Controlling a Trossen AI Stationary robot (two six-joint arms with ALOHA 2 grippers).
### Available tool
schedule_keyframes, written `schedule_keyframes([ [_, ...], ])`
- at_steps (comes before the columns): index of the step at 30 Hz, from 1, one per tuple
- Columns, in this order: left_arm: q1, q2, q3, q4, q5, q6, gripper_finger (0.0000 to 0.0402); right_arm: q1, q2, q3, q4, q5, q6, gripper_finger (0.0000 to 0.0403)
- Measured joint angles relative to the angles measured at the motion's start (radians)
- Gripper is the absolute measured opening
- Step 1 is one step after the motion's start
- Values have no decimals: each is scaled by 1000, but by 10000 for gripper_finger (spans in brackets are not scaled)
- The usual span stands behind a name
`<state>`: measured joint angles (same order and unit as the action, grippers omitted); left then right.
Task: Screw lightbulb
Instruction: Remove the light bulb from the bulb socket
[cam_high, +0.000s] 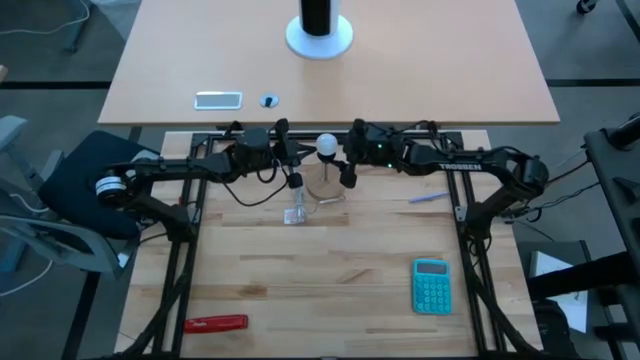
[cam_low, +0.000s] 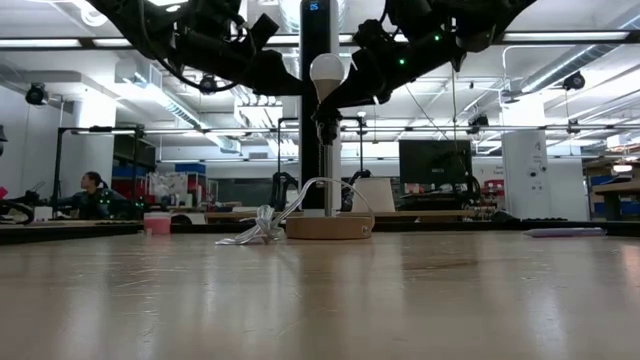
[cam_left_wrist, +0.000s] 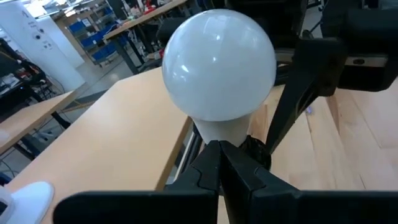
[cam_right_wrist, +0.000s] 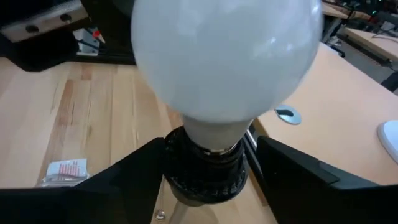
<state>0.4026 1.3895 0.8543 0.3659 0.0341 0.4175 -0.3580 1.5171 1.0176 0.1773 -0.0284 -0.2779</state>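
**Bulb seated in its socket, an arm on each side**

One lightbulb (cam_high: 326, 146) stands upright in a black socket (cam_right_wrist: 205, 168) on a post above a round wooden base (cam_low: 328, 227), near the middle of the desk's (cam_high: 330, 290) far edge. The left gripper (cam_high: 294, 153) is beside the socket from the left, its fingers (cam_left_wrist: 217, 171) pressed together below the globe and holding nothing that shows. The right gripper (cam_high: 346, 160) sits on the other side, its two fingers (cam_right_wrist: 305, 171) spread wide apart on either side of the socket, clear of the bulb. A white cord (cam_low: 320, 190) loops from the base, and one crumpled clear wrapper (cam_high: 295, 214) lies just beside it. Nearer the front edge lie one teal calculator (cam_high: 431, 285) at the right and one red tool (cam_high: 216, 323) by the left corner. One pen (cam_high: 426, 197) lies toward the right edge.
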Motion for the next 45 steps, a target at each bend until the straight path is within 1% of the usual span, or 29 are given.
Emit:
schedule_keyframes([
  [7,0,0,0,0,1,0,0,4,-3,2,17,0,4,239],
  [14,0,6,0,3,3,0,0,4,-4,2,62,0,5,247],
  [17,0,20,0,5,5,0,0,4,-5,3,79,0,5,243],
  [22,0,45,0,27,5,0,0,7,-5,3,94,0,-8,223],
  [34,0,49,0,50,3,-4,0,7,-5,3,95,0,-29,146],
  [37,0,49,0,50,1,-4,0,7,-6,3,96,0,-29,140],
  [45,0,49,0,52,1,-8,0,7,-14,3,103,0,-29,139],
])
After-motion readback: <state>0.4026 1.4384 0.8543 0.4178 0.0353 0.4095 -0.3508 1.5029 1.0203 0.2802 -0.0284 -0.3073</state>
